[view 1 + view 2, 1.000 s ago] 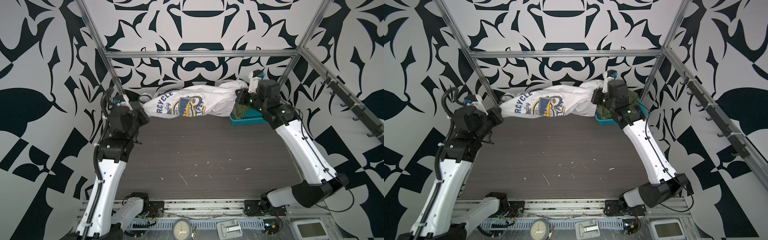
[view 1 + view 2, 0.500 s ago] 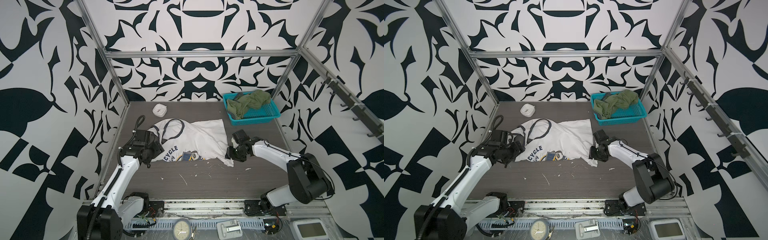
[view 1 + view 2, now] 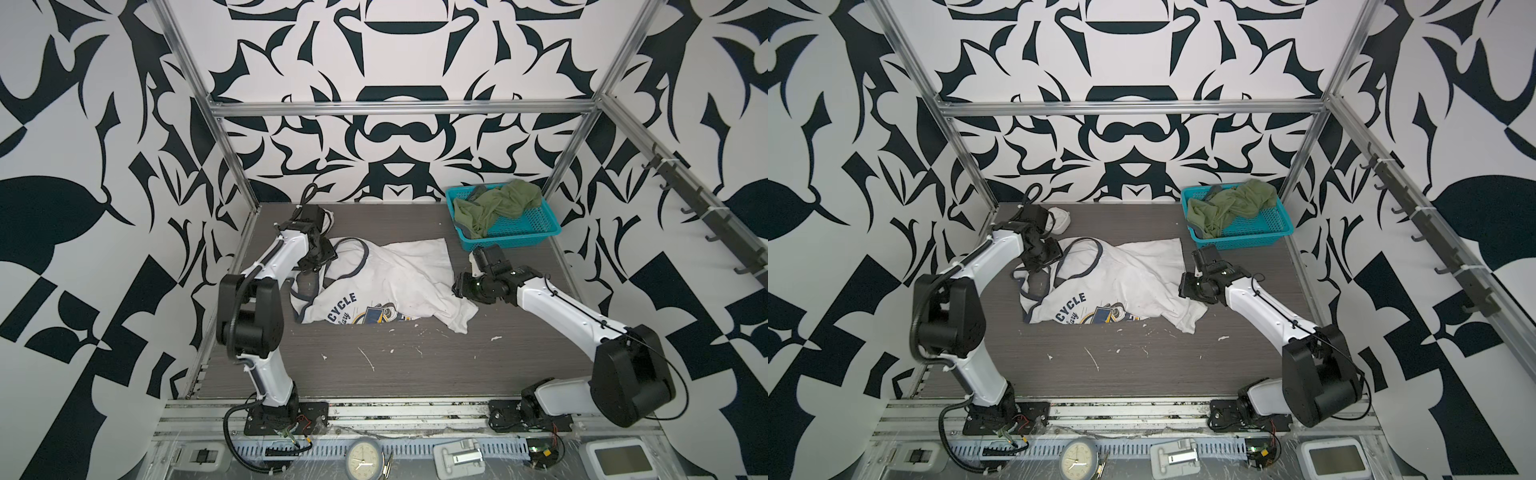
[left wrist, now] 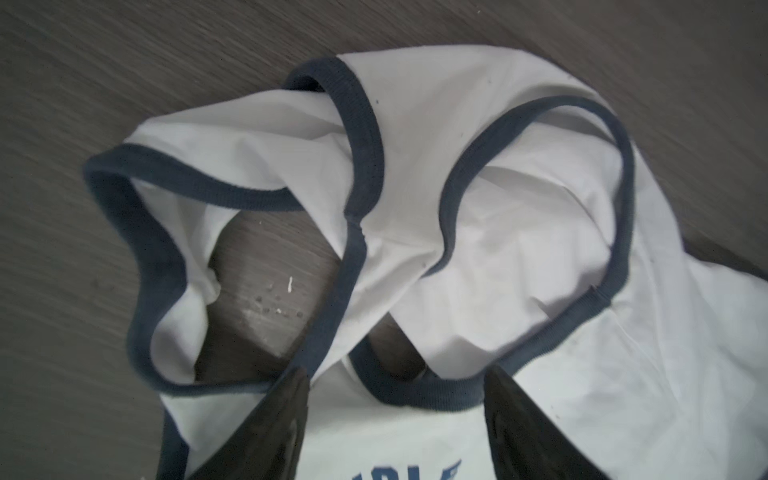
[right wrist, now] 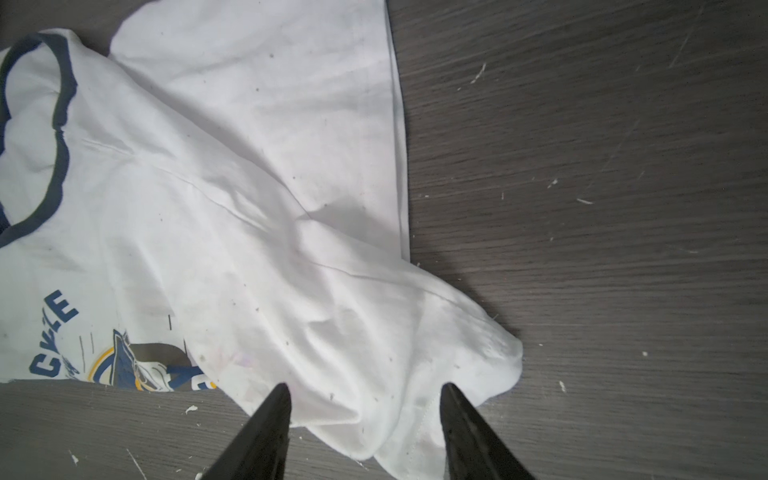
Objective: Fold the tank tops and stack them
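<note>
Firstly, found a teal basket in the upper right of both top views, set on the dark counter close to the back wall. Saw the olive green tank top bunched inside it, with one fold drooped over the basket's left rim.

Next, read "CYCLE" in navy capitals on the white tank top. Saw a line of script beneath, too creased to read. Noted a blue-and-yellow emblem just beside the word, partly tucked under at the garment's lower edge. Spotted a round clock at the bottom centre of both top views, with a dial too small to read.

Found the white tank top spread and rumpled across the middle of the counter, near the basket but apart from it. Found the left jaws standing wide at the garment's left end, over the navy-trimmed straps. Saw, in the left wrist view, the trimmed neckline lying between them with nothing pinched. Found the right jaws wide apart as well, right of centre in both top views, at the cloth's right edge. Saw, in the right wrist view, the hem corner lying loose between and beyond them. Could not tell whether either pair touched the cloth.
</note>
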